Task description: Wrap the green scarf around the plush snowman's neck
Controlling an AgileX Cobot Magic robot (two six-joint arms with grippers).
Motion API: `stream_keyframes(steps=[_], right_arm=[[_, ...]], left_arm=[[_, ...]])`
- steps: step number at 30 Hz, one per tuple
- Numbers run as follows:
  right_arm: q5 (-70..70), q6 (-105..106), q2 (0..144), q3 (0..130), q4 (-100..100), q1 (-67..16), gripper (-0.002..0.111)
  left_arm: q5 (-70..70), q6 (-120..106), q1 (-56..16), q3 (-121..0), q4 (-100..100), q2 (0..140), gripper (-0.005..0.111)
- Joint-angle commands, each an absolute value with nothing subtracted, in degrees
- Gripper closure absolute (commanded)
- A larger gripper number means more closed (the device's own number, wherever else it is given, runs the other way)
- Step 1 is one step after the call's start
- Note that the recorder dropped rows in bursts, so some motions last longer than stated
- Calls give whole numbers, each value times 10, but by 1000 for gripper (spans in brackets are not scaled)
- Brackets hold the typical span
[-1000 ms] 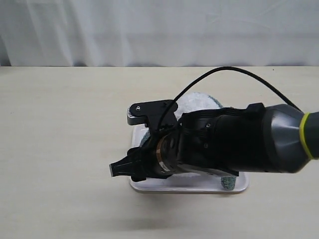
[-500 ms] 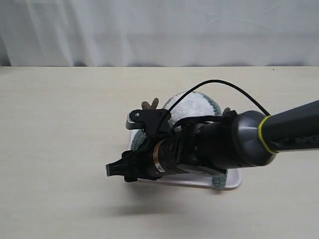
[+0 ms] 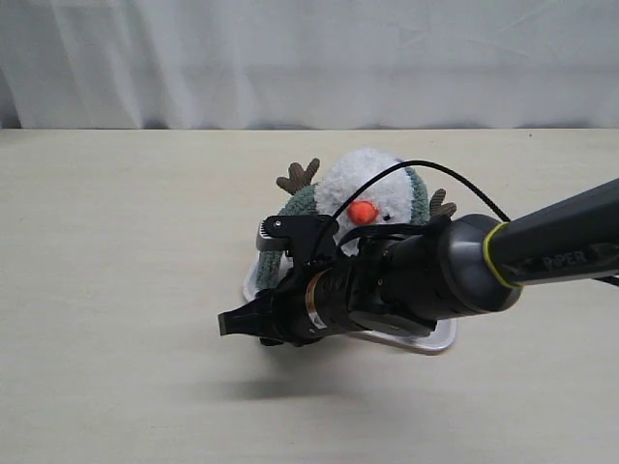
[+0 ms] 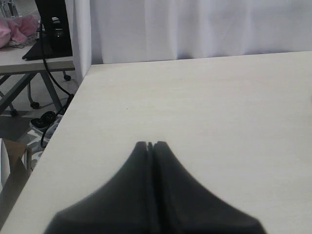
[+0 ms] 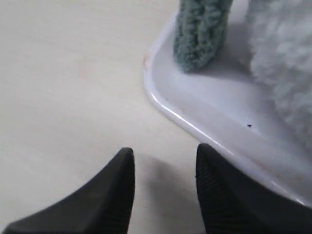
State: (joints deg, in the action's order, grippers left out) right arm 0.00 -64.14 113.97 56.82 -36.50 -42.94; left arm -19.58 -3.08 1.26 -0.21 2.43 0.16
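Right wrist view: green scarf (image 5: 201, 34) hangs beyond right pincer (image 5: 165, 152).

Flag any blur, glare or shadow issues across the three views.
Exterior view: even light, sharp, soft shadow under the right gripper on the table. Left wrist view: left gripper blurred close-up, table sharp. Right wrist view: highlight streak on the tray rim; plush snowman soft-focus.

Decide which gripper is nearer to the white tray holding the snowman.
Right. The right gripper hangs just off the tray; the left gripper is over bare table, no tray in its view.
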Motion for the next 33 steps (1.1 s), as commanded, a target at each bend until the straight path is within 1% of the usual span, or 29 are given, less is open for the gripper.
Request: stream_keyframes(steps=[1, 5, 7, 10, 12, 14, 17, 20, 22, 28, 33], right_arm=[[-12, -636, 1108, 571, -368, -441, 72], [-12, -624, 1072, 571, -368, -470, 72], [-8, -621, 1057, 573, -368, -478, 70], [0, -621, 1045, 573, -368, -479, 66], [22, -621, 1045, 573, -368, -479, 66], [78, -621, 1045, 576, -368, -482, 66], [236, -575, 1038, 599, -371, -499, 66], [374, -571, 1026, 631, -407, -524, 66], [426, -571, 1015, 651, -415, -539, 66], [493, -542, 971, 707, -404, -539, 66], [489, -460, 924, 731, -317, -475, 66]], left_arm=[[-189, -30, 13, 0, 24, 0, 107], [-189, -30, 13, 0, 24, 0, 107], [-189, -30, 13, 0, 24, 0, 107], [-189, -30, 13, 0, 24, 0, 107], [-189, -30, 13, 0, 24, 0, 107], [-189, -30, 13, 0, 24, 0, 107], [-189, -30, 13, 0, 24, 0, 107], [-189, -30, 13, 0, 24, 0, 107], [-189, -30, 13, 0, 24, 0, 107], [-189, -30, 13, 0, 24, 0, 107], [-189, -30, 13, 0, 24, 0, 107]])
